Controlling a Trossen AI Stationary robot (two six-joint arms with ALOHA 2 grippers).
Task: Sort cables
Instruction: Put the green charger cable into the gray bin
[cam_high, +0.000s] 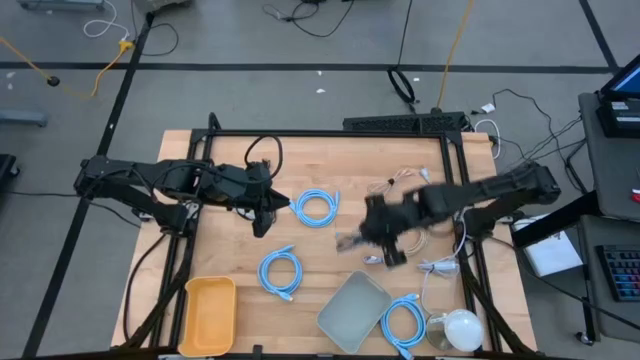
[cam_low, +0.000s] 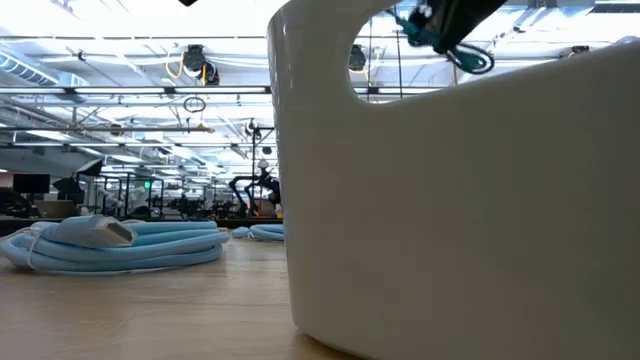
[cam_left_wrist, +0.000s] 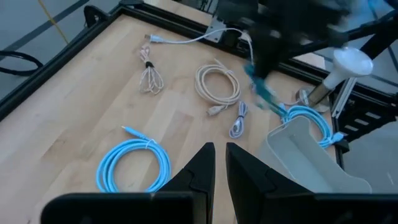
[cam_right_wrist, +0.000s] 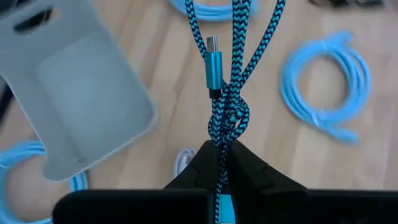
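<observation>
While your right gripper (cam_right_wrist: 225, 149) is clamped on the knotted teal cable (cam_right_wrist: 225, 93), which hangs from its fingers above the wooden table (cam_high: 340, 185), carry it toward the grey bin (cam_high: 352, 311) (the landmark for everything below). From overhead the gripper hovers just behind the bin, toward the table's far edge, so judge the remaining travel as short: bring the dangling plug end fully over the bin's open mouth before you let go, or a loop may catch on the rim.

Your left gripper (cam_left_wrist: 219, 163) waits well to the bin's left with its fingers nearly together, holding nothing visible. Light-blue cables lie around the bin: one (cam_high: 403, 322) touching its right side, one (cam_high: 281, 272) to its left, one (cam_high: 314, 208) farther behind. A beige cable (cam_left_wrist: 217, 84) and a small grey bundle (cam_left_wrist: 239, 120) rest behind the bin.

No brand, label or readable writing shows anywhere.
</observation>
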